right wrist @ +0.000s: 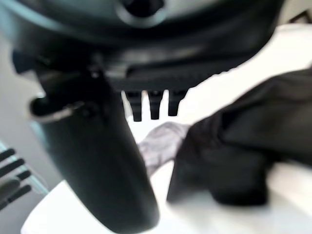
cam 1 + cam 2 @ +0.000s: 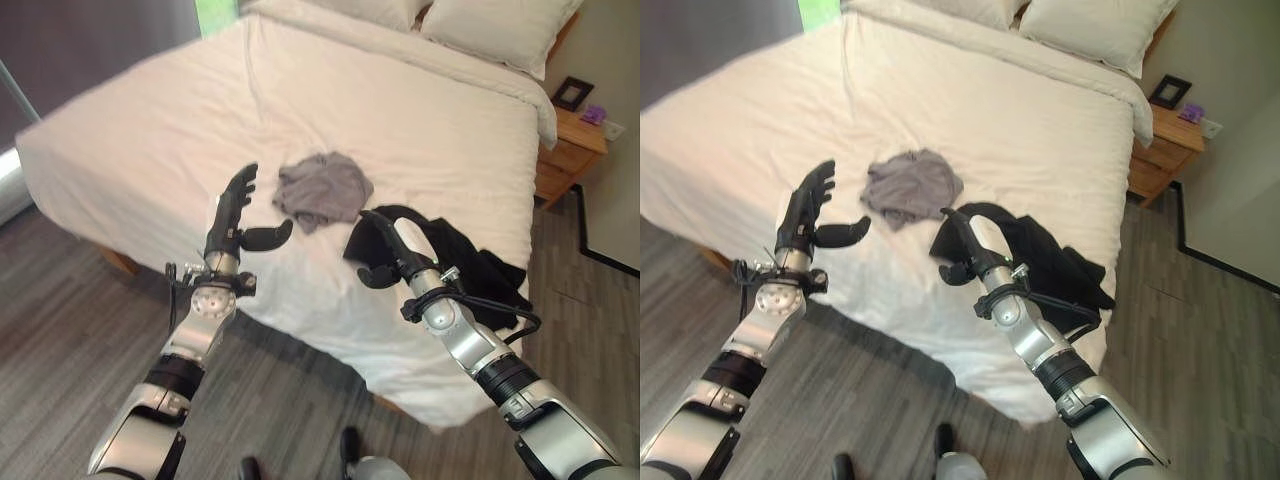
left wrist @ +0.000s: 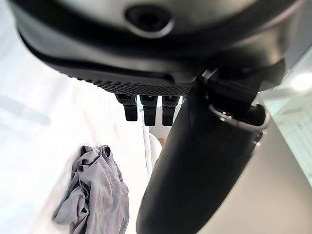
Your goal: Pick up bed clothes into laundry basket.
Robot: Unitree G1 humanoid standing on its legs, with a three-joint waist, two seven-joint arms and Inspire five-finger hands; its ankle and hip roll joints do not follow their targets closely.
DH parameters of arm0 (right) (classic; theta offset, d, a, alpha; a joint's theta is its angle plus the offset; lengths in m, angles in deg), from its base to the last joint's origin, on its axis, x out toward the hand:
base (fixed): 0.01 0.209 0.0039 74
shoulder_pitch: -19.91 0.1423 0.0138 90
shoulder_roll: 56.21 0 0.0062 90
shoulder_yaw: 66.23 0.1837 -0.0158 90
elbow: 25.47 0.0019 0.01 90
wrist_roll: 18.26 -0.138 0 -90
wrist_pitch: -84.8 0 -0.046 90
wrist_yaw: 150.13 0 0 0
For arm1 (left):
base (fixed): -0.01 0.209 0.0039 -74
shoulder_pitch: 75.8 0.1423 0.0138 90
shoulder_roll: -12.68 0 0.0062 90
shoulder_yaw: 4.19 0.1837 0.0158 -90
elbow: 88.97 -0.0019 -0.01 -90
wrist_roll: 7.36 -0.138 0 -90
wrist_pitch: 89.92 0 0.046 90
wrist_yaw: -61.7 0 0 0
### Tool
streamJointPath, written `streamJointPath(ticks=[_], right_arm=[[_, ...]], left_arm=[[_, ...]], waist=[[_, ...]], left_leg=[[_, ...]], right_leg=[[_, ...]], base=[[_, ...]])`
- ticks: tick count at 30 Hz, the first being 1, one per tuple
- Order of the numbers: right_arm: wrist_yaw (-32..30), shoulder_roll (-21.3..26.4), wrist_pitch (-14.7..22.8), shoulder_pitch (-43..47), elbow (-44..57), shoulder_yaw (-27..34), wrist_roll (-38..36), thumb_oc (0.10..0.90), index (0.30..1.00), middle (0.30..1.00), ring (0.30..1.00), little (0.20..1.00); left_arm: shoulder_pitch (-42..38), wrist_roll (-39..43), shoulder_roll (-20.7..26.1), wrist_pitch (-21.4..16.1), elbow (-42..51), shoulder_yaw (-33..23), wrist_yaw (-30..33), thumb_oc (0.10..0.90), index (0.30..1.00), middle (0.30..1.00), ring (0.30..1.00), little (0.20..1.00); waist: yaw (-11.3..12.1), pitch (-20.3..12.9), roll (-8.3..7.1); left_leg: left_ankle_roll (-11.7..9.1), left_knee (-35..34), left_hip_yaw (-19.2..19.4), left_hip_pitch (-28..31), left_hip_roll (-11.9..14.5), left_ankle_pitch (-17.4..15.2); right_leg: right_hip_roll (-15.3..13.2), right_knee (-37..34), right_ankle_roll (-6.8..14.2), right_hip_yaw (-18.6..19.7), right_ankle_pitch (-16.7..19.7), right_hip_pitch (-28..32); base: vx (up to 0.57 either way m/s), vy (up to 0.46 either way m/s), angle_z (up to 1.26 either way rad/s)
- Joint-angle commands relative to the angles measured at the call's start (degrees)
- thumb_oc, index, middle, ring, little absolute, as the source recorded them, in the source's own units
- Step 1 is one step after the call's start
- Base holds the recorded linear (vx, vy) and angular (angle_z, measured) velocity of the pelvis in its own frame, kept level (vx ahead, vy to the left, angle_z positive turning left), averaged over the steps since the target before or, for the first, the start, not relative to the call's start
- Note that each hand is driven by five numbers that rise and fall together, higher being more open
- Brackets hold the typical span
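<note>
Grey garment [image 2: 322, 188]: crumpled in a low heap on the bed [image 2: 150, 140], near its near edge, about mid-way across. No clear long axis; the heap was roughly as wide as deep.

Black garment [image 2: 470, 270]: spread just right of the grey one and nearer, draped to the bed's near right corner. Its long run went from far-left to near-right. The two garments lay just beside each other, apart or barely touching; I could not tell which.

My left hand [image 2: 236, 222]: over the near edge, left of the grey garment and a little nearer than it. Fingers straight, thumb out to the right, holding nothing. The grey garment lay to its far right, near.

My right hand [image 2: 385, 250]: over the near-left end of the black garment, fingers stretched toward the far side, thumb apart, holding nothing that I could see. This hand was nearest the black garment; I judged each hand had its own piece.

Pillows [image 2: 500, 30]: at the far end.

Nightstand [image 2: 568, 150]: far right, beside the bed.
</note>
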Motion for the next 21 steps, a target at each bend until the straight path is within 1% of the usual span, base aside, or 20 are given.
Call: streamJointPath(ticks=[1, 2, 3, 4, 5, 6, 7, 8, 9, 11, 13, 14, 15, 16, 17, 18, 19, 20, 21], right_arm=[[-4.2, 0.9, 1.0, 13.2, -4.3, 1.6, 2.5, 0.8, 0.9, 0.9, 0.9, 0.9], [-4.3, 0.8, 1.0, 13.3, -4.4, 1.7, 2.5, 0.8, 0.9, 0.9, 0.9, 0.9], [-4.2, 1.7, 0.6, 14.8, -6.0, 1.0, 3.1, 0.8, 0.9, 0.9, 0.9, 0.9], [-4.1, 2.3, 0.6, 15.9, -7.9, 0.3, 3.7, 0.8, 0.9, 0.9, 0.9, 0.9], [-4.0, 3.0, 0.4, 17.0, -9.1, -0.4, 4.6, 0.8, 0.9, 0.9, 0.9, 0.9], [-3.8, 4.2, 0.3, 18.1, -9.9, -1.0, 5.2, 0.8, 0.9, 0.9, 0.9, 0.9], [-3.3, 5.3, -0.1, 19.3, -10.2, -1.5, 5.9, 0.8, 0.9, 0.9, 0.9, 0.9], [-2.3, 6.9, -0.1, 18.8, -9.1, -1.0, 6.2, 0.8, 0.9, 0.9, 0.9, 0.9], [-1.8, 7.8, -0.3, 17.7, -8.5, -0.4, 6.1, 0.8, 0.9, 0.9, 0.9, 0.9], [-1.3, 9.1, -0.9, 15.2, -6.3, 0.9, 6.8, 0.8, 0.9, 0.9, 0.9, 0.9], [-0.2, 10.9, -1.2, 12.9, -2.6, 2.6, 7.7, 0.8, 0.9, 0.9, 0.9, 0.9], [-0.3, 11.3, -1.2, 11.8, -0.4, 3.4, 7.9, 0.8, 0.9, 0.9, 0.9, 0.9], [-0.3, 11.4, -1.5, 10.9, 1.1, 4.4, 8.2, 0.8, 0.9, 0.9, 0.9, 0.9], [-0.3, 11.4, -1.5, 10.9, 1.1, 4.4, 8.2, 0.8, 0.9, 0.9, 0.9, 0.9], [-0.6, 11.9, -2.3, 8.0, 5.2, 7.7, 8.4, 0.8, 0.9, 0.9, 0.9, 0.9], [-0.7, 12.2, -2.1, 7.5, 6.0, 8.2, 8.4, 0.8, 0.9, 0.9, 0.9, 0.9], [-0.8, 12.4, -2.1, 7.0, 7.1, 8.8, 8.3, 0.8, 0.9, 0.9, 0.9, 0.9], [-0.4, 12.7, -2.1, 5.8, 8.3, 9.7, 8.2, 0.8, 0.9, 0.9, 0.9, 0.9], [-0.3, 12.7, -2.1, 5.7, 8.4, 9.7, 8.2, 0.8, 0.9, 0.9, 0.9, 0.9]], left_arm=[[-6.8, 0.8, 2.2, -3.6, 5.1, 4.2, -0.8, 0.8, 0.9, 0.9, 0.9, 0.9], [-7.0, 0.8, 2.3, -3.6, 5.0, 4.2, -0.8, 0.8, 0.9, 0.9, 0.9, 0.9], [-7.7, 1.0, 2.3, -3.6, 4.2, 4.1, -0.9, 0.8, 0.9, 0.9, 0.9, 0.9], [-8.4, 1.3, 2.3, -3.8, 3.6, 4.1, -1.2, 0.8, 0.9, 0.9, 0.9, 0.9], [-9.2, 1.3, 2.3, -4.0, 3.2, 4.1, -1.1, 0.8, 0.9, 0.9, 0.9, 0.9], [-10.0, 0.9, 2.5, -4.1, 2.5, 4.2, -0.7, 0.8, 0.9, 0.9, 0.9, 0.9], [-10.7, 1.1, 3.2, -4.1, 2.0, 4.0, -0.4, 0.8, 0.9, 0.9, 0.9, 0.9], [-11.2, 1.7, 4.3, -4.4, 2.0, 3.3, -0.1, 0.8, 0.9, 0.9, 0.9, 0.9], [-11.1, 2.0, 4.6, -4.5, 1.9, 3.3, -0.2, 0.8, 0.9, 0.9, 0.9, 0.9], [-9.4, 0.2, 5.3, -3.2, 2.2, 3.5, -1.2, 0.8, 0.9, 0.9, 0.9, 0.9], [-7.7, -2.7, 7.2, -1.6, 2.4, 3.1, -2.1, 0.8, 0.9, 0.9, 0.9, 0.9], [-7.4, -5.7, 8.2, -0.4, 2.2, 3.1, -2.0, 0.8, 0.9, 0.9, 0.9, 0.9], [-7.3, -6.9, 8.8, 0.0, 2.3, 3.0, -1.8, 0.8, 0.9, 0.9, 0.9, 0.9], [-7.3, -6.9, 8.8, 0.0, 2.3, 3.0, -1.8, 0.8, 0.9, 0.9, 0.9, 0.9], [-5.1, -6.7, 10.5, 0.1, 3.5, 0.2, -1.6, 0.8, 0.9, 0.9, 0.9, 0.9], [-4.2, -6.4, 11.0, 0.0, 4.2, -0.5, -1.5, 0.8, 0.9, 0.9, 0.9, 0.9], [-2.8, -5.9, 11.5, 0.0, 5.2, -1.5, -1.4, 0.8, 0.9, 0.9, 0.9, 0.9], [0.0, -5.2, 12.2, -0.3, 6.2, -3.1, -1.9, 0.8, 0.9, 0.9, 0.9, 0.9], [0.2, -5.2, 12.2, -0.3, 6.3, -3.2, -1.9, 0.8, 0.9, 0.9, 0.9, 0.9]], waist=[[1.7, -1.8, -2.81], [1.8, -1.9, -2.93], [2.6, -1.5, -3.14], [3.2, -1.2, -3.18], [3.7, -1.1, -2.99], [4.2, -1.2, -2.63], [4.6, -1.6, -1.7], [4.3, -2.2, -0.35], [3.4, -3.1, 0.46], [1.8, -4.4, 1.09], [0.8, -4.7, 1.17], [0.2, -4.3, 1.4], [0.2, -4.0, 1.4], [0.2, -4.0, 1.4], [0.4, -3.2, 2.06], [1.0, -3.3, 2.75], [1.4, -3.1, 3.22], [2.2, -3.5, 2.91], [2.1, -3.5, 2.9]], left_leg=[[3.8, 15.3, 2.9, 1.7, -1.2, 3.4], [4.0, 15.4, 3.1, 1.5, -1.3, 3.5], [4.0, 13.4, 3.3, -0.5, -2.6, 1.8], [4.3, 8.1, 3.7, -1.7, -4.8, 1.0], [4.5, 2.4, 3.6, -1.6, -6.6, 1.1], [4.7, -6.5, 3.2, -0.7, -8.4, 1.4], [4.5, -16.4, 1.8, 0.1, -9.8, 2.2], [4.3, -27.1, 2.1, 3.1, -10.4, 5.1], [4.1, -31.7, 4.2, 6.4, -10.1, 6.3], [4.7, -33.0, 5.1, 8.1, -10.4, 5.9], [4.9, -33.0, 6.3, 8.9, -10.2, 4.5], [5.0, -33.0, 6.7, 9.4, -9.8, 4.4], [5.0, -33.0, 7.1, 9.4, -9.5, 4.6], [5.0, -33.0, 7.1, 9.4, -9.5, 4.6], [4.8, -33.0, 8.9, 9.2, -8.0, 4.8], [4.9, -33.0, 9.8, 9.0, -7.1, 4.8], [4.8, -33.0, 10.4, 9.2, -6.5, 4.6], [4.4, -33.0, 11.3, 8.9, -6.0, 4.3], [4.4, -33.0, 11.3, 9.0, -6.0, 4.3]], right_leg=[[-1.6, -1.8, -0.3, 4.4, 0.1, -3.4], [-1.7, -1.8, -0.2, 4.5, 0.2, -3.7], [-1.8, -1.8, 0.3, 6.0, -0.1, -2.8], [-1.7, -1.8, 0.9, 7.6, -0.2, -2.2], [-1.6, -1.8, 1.5, 9.0, -0.1, -1.7], [-1.4, -1.8, 2.4, 10.3, -0.3, -1.3], [-0.7, -1.8, 3.0, 11.4, -1.1, -0.5], [0.2, -1.8, 3.3, 11.4, -2.1, 0.9], [0.5, -1.8, 3.4, 10.7, -2.9, 1.6], [0.6, -1.6, 3.6, 10.0, -2.7, 2.1], [0.7, 3.5, 4.1, 8.8, -3.3, 1.0], [1.3, 7.4, 4.6, 8.7, -3.3, -1.1], [1.7, 11.2, 5.1, 8.6, -3.6, -3.4], [1.7, 11.2, 5.1, 8.6, -3.6, -3.4], [0.1, 15.9, 5.1, 4.0, -4.7, -6.4], [-1.8, 16.7, 4.6, 0.9, -5.2, -6.5], [-3.8, 17.7, 4.1, -1.7, -6.8, -5.9], [-5.7, 13.0, 3.8, -3.7, -7.4, -2.9], [-5.7, 12.7, 3.8, -3.8, -7.3, -2.7]], base=[[0.14, -0.129, -0.57], [0.21, -0.119, -0.4], [0.12, 0.052, -0.34], [0.21, 0.092, -0.4], [0.24, 0.142, -0.64], [0.31, 0.185, -0.67], [0.43, 0.221, -0.86], [0.45, 0.219, -0.91], [0.38, 0.184, -0.79], [0.22, 0.128, -0.65], [0.14, 0.095, -0.39], [0.06, 0.068, -0.46], [0.02, 0.041, -0.54], [-0.08, 0.005, -0.48], [-0.09, -0.018, -0.29], [-0.09, -0.029, -0.28], [-0.04, -0.088, -0.42], [-0.03, -0.074, -0.46], [-0.01, -0.095, -0.25]])
